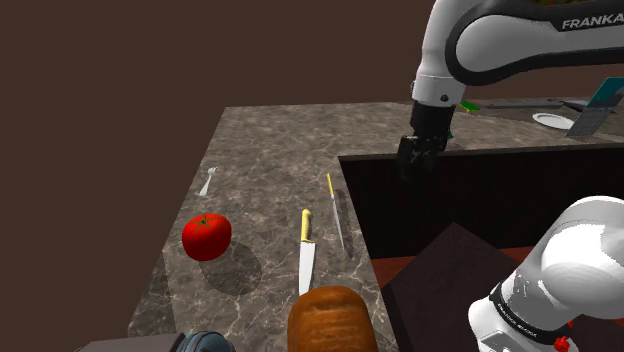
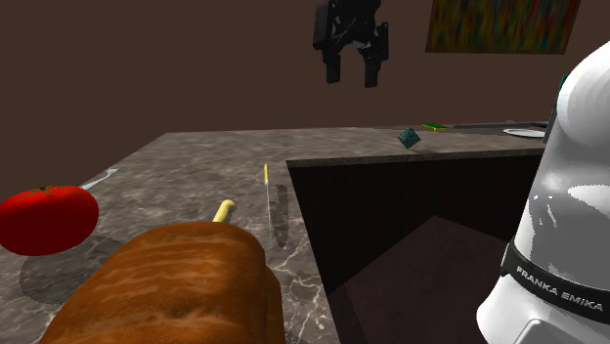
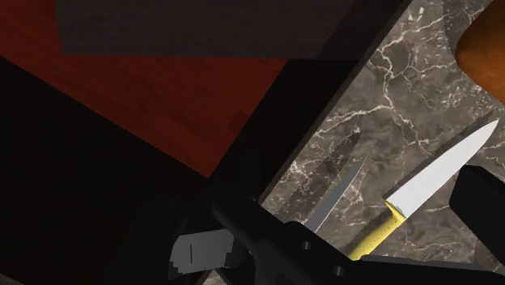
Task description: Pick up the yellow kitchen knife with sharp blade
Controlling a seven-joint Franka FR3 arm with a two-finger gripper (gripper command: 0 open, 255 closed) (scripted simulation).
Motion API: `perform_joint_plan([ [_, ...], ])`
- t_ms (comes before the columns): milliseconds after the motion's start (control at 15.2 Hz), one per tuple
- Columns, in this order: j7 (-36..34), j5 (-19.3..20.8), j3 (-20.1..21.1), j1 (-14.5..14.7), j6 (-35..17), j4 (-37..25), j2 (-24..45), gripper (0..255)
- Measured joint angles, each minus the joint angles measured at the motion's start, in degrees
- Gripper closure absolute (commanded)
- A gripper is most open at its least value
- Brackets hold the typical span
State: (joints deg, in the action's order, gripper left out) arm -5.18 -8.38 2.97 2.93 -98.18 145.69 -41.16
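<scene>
Closest to the lens, the bread loaf [image 1: 332,318] sits just beside the blade tip of the yellow-handled kitchen knife [image 1: 306,250]. It lies flat on the marble counter [image 1: 260,150], handle pointing away from the loaf. The gripper [image 1: 417,163] hangs high near the dark recess [image 1: 400,200] rim, fingers spread and empty; the knife is toward the shoulder view's lower left. A slimmer knife [image 1: 337,215] lies between them, with a tomato [image 1: 207,236] beyond.
</scene>
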Motion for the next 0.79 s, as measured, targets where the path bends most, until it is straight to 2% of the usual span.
perform_joint_plan([
  [396, -6.58, -3.10, 6.37, 1.65, -13.58, 2.68, 7.83, 0],
  [792, -13.79, -3.49, 12.58, 2.19, -27.00, 1.82, 19.21, 0],
])
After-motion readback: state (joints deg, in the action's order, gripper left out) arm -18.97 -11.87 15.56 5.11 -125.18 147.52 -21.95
